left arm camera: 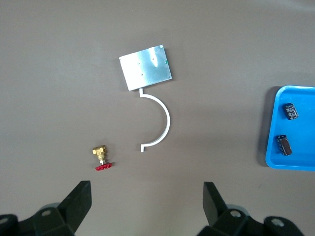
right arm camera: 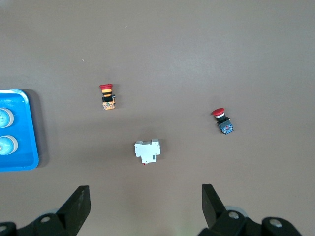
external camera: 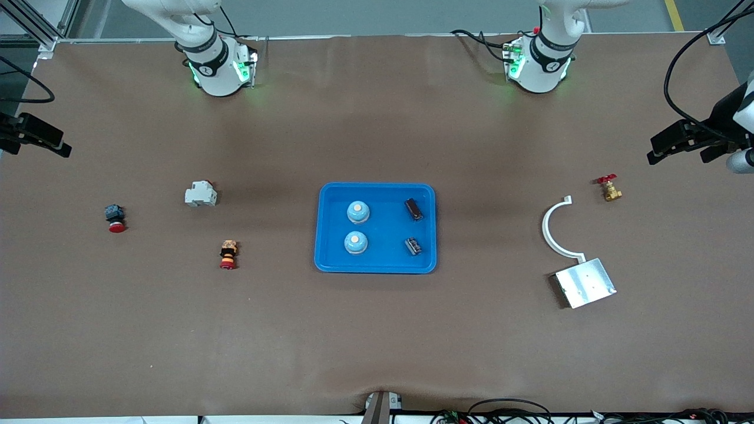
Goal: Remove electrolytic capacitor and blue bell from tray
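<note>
Nowhere is any readable writing; a plain brown table point(external camera: 377, 330) carries a blue tray point(external camera: 330, 259) at its middle, holding two bells point(external camera: 358, 212) toward the right arm's end and two capacitors point(external camera: 413, 209) toward the left arm's. Both arms wait: the left gripper point(left arm camera: 147, 196), fingers spread and empty, hangs over bare table near a brass valve point(left arm camera: 101, 156), with a white arc point(left arm camera: 162, 123) and metal plate point(left arm camera: 146, 67) close by. Likewise released, the right gripper point(right arm camera: 146, 196) hangs near a white breaker point(right arm camera: 147, 150), two red buttons point(right arm camera: 107, 96) around it.

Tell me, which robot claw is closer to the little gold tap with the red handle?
Left. The left gripper hangs open over the table's edge right by the gold tap. The right gripper hangs open over the other end, past the blue tray.
</note>
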`<state>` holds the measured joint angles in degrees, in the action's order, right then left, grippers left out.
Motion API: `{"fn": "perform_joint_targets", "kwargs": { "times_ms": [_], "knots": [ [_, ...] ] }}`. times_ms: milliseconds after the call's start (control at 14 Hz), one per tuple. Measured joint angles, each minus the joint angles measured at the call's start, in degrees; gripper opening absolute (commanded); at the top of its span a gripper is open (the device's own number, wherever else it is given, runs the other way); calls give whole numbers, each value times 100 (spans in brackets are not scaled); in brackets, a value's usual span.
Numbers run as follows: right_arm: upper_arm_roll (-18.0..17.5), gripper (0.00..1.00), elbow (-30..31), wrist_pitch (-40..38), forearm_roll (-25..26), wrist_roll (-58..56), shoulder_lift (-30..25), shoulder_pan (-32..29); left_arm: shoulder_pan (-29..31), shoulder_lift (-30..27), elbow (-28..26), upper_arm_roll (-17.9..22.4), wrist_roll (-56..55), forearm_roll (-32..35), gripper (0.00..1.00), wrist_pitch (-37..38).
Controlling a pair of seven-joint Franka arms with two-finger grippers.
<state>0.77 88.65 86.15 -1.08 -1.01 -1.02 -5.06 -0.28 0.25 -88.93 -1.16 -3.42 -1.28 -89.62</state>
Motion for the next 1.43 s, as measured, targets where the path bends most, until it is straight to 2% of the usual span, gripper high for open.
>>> {"fn": "perform_joint_targets", "kwargs": {
  "times_ms": [857,1143,1429],
  "knots": [
    [-39,100,130,28,-4,-38,-4,1,3,3,0,0,0,0,100,0],
    [-80,100,432,178,-73,193,-87,18,3,5,-2,0,-1,0,100,9],
    [-124,100,773,403,-98,802,-199,304,-35,13,-8,-14,-249,-76,100,87]
  ]
}}
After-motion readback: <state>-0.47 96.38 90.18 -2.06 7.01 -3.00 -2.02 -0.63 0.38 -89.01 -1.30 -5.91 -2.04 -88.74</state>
